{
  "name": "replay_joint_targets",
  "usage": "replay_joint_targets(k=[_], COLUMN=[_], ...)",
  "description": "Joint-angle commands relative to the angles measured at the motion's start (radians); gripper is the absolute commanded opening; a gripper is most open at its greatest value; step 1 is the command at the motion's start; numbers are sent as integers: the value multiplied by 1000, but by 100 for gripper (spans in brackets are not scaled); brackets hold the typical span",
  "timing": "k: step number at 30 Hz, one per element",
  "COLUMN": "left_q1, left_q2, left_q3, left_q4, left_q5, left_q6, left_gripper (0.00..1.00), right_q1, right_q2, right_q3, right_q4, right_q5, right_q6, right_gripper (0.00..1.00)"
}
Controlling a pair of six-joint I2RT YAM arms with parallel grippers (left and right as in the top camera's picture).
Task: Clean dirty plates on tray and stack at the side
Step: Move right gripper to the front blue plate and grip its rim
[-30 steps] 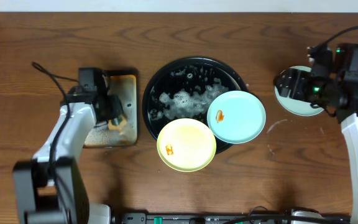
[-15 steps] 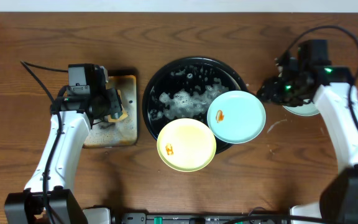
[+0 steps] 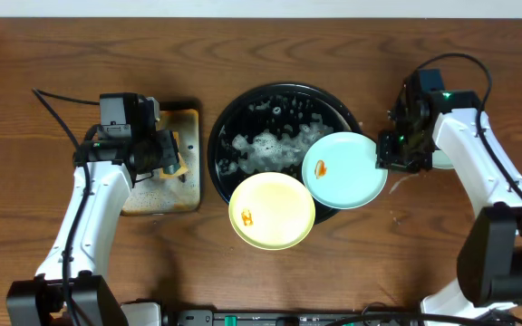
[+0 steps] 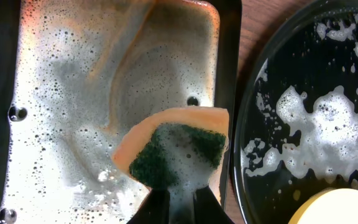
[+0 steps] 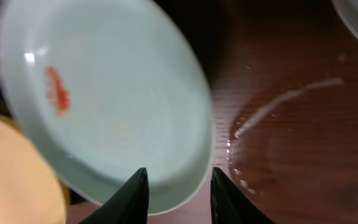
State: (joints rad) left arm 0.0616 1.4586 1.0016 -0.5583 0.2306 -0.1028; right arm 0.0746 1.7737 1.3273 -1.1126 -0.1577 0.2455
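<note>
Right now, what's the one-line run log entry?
left pincer: shut on sponge | right pincer: part open, above mint plate rim | yellow plate: smeared, on tray

Left gripper (image 4: 180, 198) pinching soapy sponge (image 4: 176, 146), orange body with green scouring face showing, in front of metal tray (image 4: 73, 93) near its right edge. Suds coating metal tray. Strip of wooden table (image 4: 260, 31) showing between it and black tray (image 4: 309, 62). Foam (image 4: 328, 124) lying on black tray; yellow plate (image 4: 337, 208) edge peeking in at bottom right corner.

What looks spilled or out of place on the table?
The yellow plate and the mint plate overhang the black tray's rim instead of lying inside. A wet streak marks the wood right of the mint plate.
</note>
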Motion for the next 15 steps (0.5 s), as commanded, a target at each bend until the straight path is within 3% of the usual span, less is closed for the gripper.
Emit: replay_joint_targets(k=[1, 9, 15], left_q1=[-2, -2, -2], left_q2=[-1, -1, -1], left_q3=[13, 14, 14], left_q4=[-2, -2, -2], left_q5=[6, 6, 6], left_q6=[17, 17, 17], left_gripper=[8, 8, 8], right_q1=[11, 24, 31], right_q2=[29, 60, 60], right_q3=[-2, -50, -114], right_q4=[-24, -43, 24], right_q5=[61, 63, 63], right_q6=[52, 91, 129], right_gripper=[34, 38, 31])
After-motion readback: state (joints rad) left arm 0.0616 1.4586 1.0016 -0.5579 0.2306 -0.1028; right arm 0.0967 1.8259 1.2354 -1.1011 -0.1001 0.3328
